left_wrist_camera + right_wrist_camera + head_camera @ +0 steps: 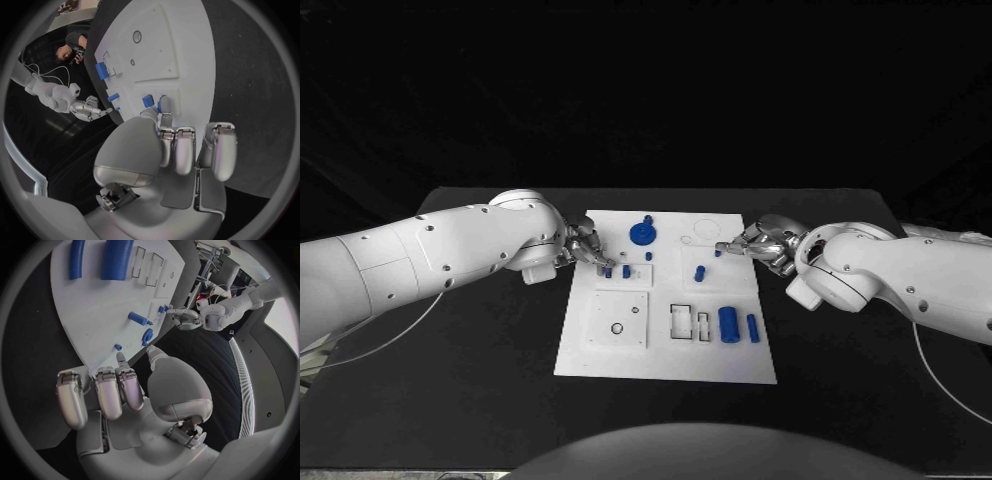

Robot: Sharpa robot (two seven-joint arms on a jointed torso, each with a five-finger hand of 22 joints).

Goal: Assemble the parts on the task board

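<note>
**Assembly barely begun, most parts still loose**

The left hand pinched a small blue peg at its fingertips over the task board. The right hand reached toward a tiny blue part; whether it gripped was unclear. Two blue cylinders lay loose beyond, unplaced.

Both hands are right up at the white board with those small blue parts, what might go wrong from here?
1. The left hand has its fingertips right by two small blue pieces near the task board edge; a slight misalignment might knock one over or push it away.
2. The right hand works at the opposite edge near a small blue peg; pressing on the rim may shift the board and disturb the two blue cylinders.
</note>
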